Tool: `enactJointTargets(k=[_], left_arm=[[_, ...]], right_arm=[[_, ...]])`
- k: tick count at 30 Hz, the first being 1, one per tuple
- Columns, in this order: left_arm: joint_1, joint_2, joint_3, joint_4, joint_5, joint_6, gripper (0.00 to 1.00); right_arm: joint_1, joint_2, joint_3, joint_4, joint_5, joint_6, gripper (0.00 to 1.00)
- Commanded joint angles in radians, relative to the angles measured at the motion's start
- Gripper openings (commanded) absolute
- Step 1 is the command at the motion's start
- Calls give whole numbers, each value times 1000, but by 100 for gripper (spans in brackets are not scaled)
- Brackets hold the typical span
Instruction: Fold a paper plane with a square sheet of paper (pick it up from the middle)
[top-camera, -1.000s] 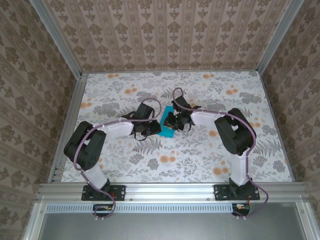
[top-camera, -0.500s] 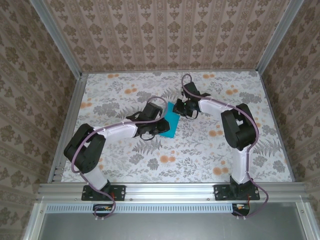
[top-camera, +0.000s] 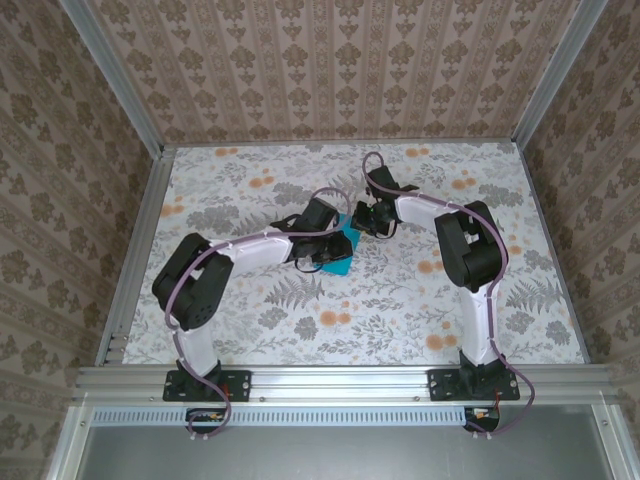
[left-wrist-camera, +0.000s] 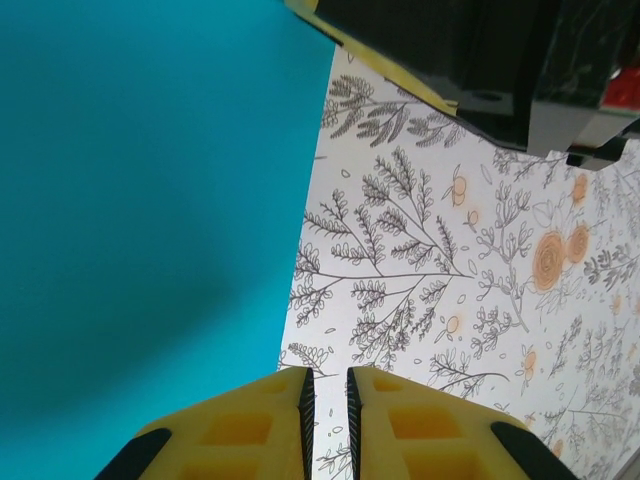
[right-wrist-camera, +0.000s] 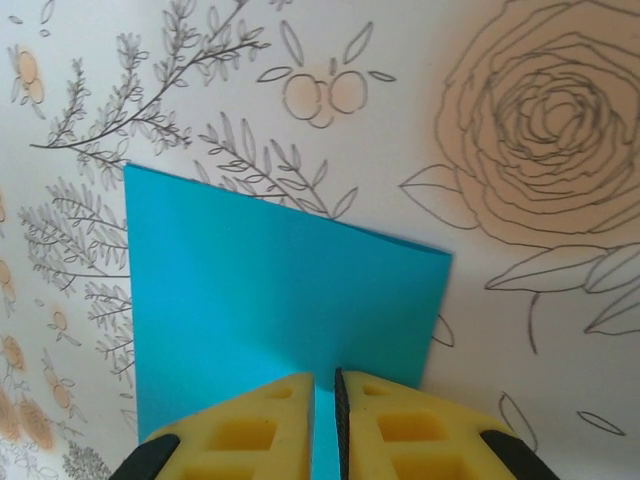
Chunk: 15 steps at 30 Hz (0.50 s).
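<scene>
blue paper mid table | left claw at its 9 o'clock, closed to a thin slit | right claw at its 1 o'clock, nearly closed over paper, cannot tell if gripping

Looking like a robotics lab test cell. Aluminium extrusion frame is boxing in the workspace. Wall panels are wearing damask wallpaper and the tabletop is carrying a floral print, both sitting as flat skins inside the bare metal posts, so it's reading as a dressed rig rather than a lived-in room. Left arm and right arm are standing bolted to the front rail. Purple cables are trailing off the bases. A slotted duct is running just below the rail.
</scene>
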Motion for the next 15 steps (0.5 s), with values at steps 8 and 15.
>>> enactJointTargets(k=[8,15], left_arm=[[-14,62,63,-48,51,10,19],[-23,138,113,-52,71,6,17]], right_arm=[[0,-125,-173,27,64,146,15],[-2,-188,-235,57,20,179,16]])
